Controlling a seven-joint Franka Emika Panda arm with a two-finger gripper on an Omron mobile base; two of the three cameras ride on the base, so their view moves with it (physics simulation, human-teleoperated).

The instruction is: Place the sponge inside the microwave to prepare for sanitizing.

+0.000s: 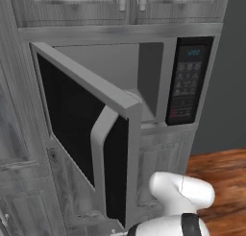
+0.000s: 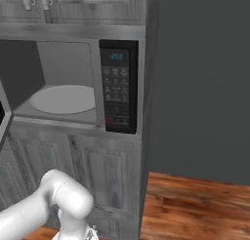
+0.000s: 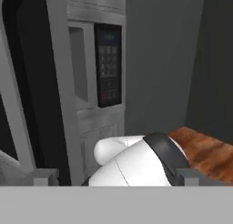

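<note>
The built-in grey microwave [image 1: 144,81] stands with its black glass door [image 1: 86,120] swung wide open to the left. Its round grey turntable [image 2: 63,98] lies bare inside the cavity. The black keypad panel [image 2: 117,88] with a lit display is on the microwave's right side, and it also appears in the hand view [image 3: 108,66]. My gripper [image 3: 117,176] is in front of the microwave, at about its height. Its two fingertips [image 3: 45,175] stand far apart, open, with nothing held between them. The sponge is out of view.
Grey wooden cabinet doors [image 2: 97,175] sit below the microwave and upper cabinets [image 1: 129,2] above it. A dark grey wall [image 2: 200,88] and wooden floor [image 2: 195,205] lie to the right. The open door juts out into the room on the left.
</note>
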